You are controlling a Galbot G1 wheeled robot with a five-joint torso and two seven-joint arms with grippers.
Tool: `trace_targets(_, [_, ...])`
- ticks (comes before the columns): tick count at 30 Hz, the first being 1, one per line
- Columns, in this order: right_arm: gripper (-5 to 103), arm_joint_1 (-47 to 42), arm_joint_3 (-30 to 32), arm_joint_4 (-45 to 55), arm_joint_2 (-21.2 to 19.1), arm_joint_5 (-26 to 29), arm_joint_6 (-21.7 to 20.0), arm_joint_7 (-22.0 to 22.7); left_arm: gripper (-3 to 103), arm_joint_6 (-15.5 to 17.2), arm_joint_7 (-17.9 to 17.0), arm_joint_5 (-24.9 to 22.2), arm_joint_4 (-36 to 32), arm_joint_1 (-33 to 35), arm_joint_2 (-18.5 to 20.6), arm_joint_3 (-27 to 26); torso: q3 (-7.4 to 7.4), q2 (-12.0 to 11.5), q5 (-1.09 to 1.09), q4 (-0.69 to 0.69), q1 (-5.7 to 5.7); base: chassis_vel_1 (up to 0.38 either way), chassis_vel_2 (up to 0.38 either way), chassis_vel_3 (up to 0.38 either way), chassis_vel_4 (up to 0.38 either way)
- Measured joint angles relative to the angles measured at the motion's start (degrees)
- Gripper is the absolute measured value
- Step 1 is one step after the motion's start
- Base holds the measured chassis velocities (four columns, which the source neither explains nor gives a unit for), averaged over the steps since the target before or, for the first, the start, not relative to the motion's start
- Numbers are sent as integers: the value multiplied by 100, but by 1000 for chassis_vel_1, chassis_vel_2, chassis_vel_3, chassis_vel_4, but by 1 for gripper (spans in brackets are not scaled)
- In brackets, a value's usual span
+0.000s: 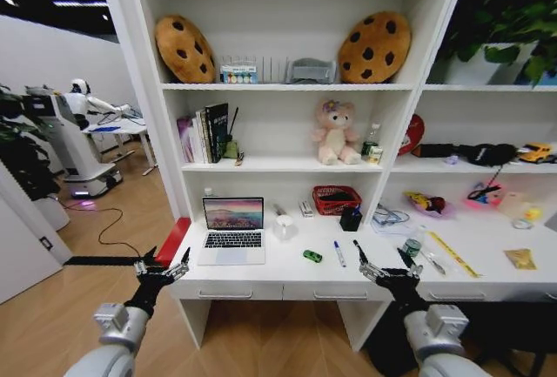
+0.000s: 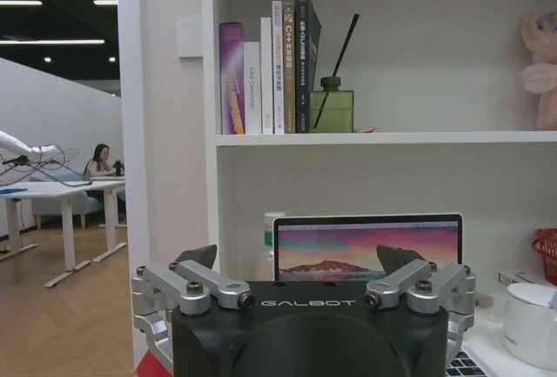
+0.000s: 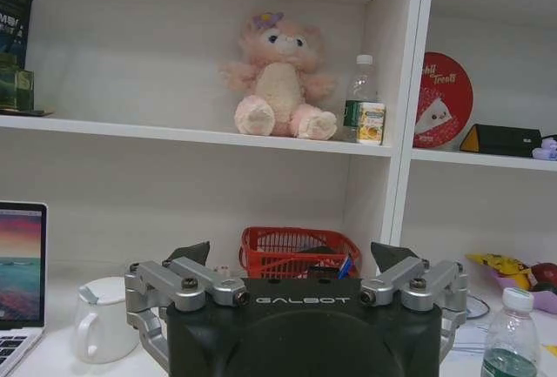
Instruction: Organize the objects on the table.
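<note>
An open silver laptop [image 1: 233, 229] sits at the left of the white table [image 1: 278, 274]; the left wrist view has its screen [image 2: 365, 246] straight ahead. To its right lie a tiny green toy car [image 1: 312, 256] and a light pen [image 1: 339, 254]. Further right are a clear water bottle [image 1: 412, 246] and a yellow ruler [image 1: 453, 253]. My left gripper [image 1: 162, 265] [image 2: 296, 259] hovers open at the table's front left corner, holding nothing. My right gripper [image 1: 389, 266] [image 3: 291, 255] is open and holds nothing at the front edge, just before the water bottle.
A white mug [image 1: 284, 225] [image 3: 104, 316], a red basket [image 1: 336, 199] [image 3: 300, 251] and a black pen cup [image 1: 351, 218] stand at the back of the table. The water bottle [image 3: 509, 333] stands right of the basket. Shelves with books [image 2: 265, 68] and a pink plush bear [image 1: 336, 131] rise behind.
</note>
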Motion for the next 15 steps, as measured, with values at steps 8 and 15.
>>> trace_targets(8, [100, -6, -13, 60, 15, -44, -134, 23, 100, -10, 0, 3, 0, 23, -8, -1, 1, -2, 1, 0, 4, -111, 120, 122, -110])
trace_targets(15, [100, 13, -13, -19, 5, -60, -50, 53, 100, -10, -16, -24, 71, -98, 11, 24, -2, 2, 1, 0, -6, -1, 0, 2, 6])
